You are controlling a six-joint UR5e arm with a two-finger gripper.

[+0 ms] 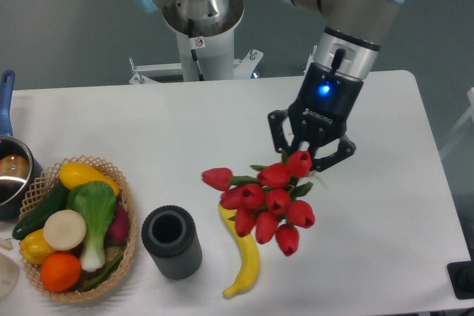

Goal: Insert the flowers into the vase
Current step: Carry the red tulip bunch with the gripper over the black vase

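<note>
From my feed, far left: a pot [13, 172] with a blue handle sits at the table [148, 123] edge, touching the woven basket [126, 246] beside it. Basket holds vegetables: a yellow one at the top, a dark green cucumber [41, 209], a bok choy [95, 209], a pale round slice, an orange [59, 271], something purple on the right side. Just right of the basket stands the vase [172, 242], dark grey, ribbed, upright, mouth open and nothing in it. Next over, a banana [246, 260] lies on the table, its upper end tucked under the flowers [270, 201]. The flowers are a bunch of red tulip heads with green leaves, held up right of the vase and apart from it, one head sticking out to the left. Gripper [309, 157] is at the top right of the bunch, fingers angled down into it, blue light lit on the wrist. The stems are hidden behind the heads and fingers, but it is clamped on them.
</note>
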